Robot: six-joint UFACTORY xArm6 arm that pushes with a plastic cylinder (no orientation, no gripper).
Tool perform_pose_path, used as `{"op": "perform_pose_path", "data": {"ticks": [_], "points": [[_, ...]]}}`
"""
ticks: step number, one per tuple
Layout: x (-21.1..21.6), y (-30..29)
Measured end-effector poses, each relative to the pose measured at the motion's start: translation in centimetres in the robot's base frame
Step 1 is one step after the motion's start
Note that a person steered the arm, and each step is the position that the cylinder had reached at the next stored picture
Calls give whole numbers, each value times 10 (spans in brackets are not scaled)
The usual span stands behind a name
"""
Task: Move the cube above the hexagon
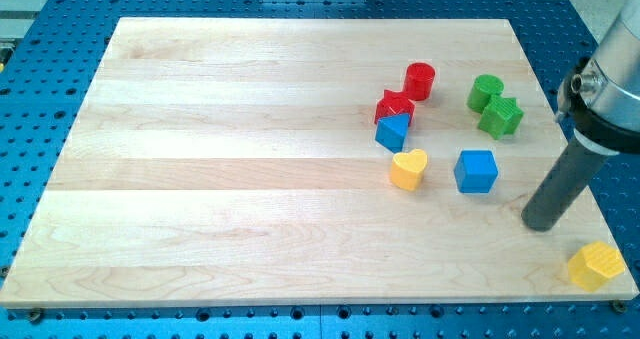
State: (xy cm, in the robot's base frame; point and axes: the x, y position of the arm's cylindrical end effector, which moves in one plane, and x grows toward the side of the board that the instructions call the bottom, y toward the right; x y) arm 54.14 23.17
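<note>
The blue cube [476, 171] lies right of centre on the wooden board [250, 159]. The yellow hexagon [596, 266] sits at the board's bottom right corner. My tip [540, 223] rests on the board between them, to the lower right of the cube and to the upper left of the hexagon, touching neither.
A yellow heart [408, 169] lies left of the cube. A blue triangle [392, 133], a red star [394, 106] and a red cylinder [420, 81] cluster above it. A green cylinder [485, 91] and a green star [501, 117] lie above the cube.
</note>
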Motion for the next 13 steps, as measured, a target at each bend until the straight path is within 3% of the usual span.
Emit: {"op": "perform_pose_path", "data": {"ticks": [3, 5, 8, 11, 13], "points": [[2, -1], [-100, 2], [-98, -49], [-30, -97], [-25, -48]]}}
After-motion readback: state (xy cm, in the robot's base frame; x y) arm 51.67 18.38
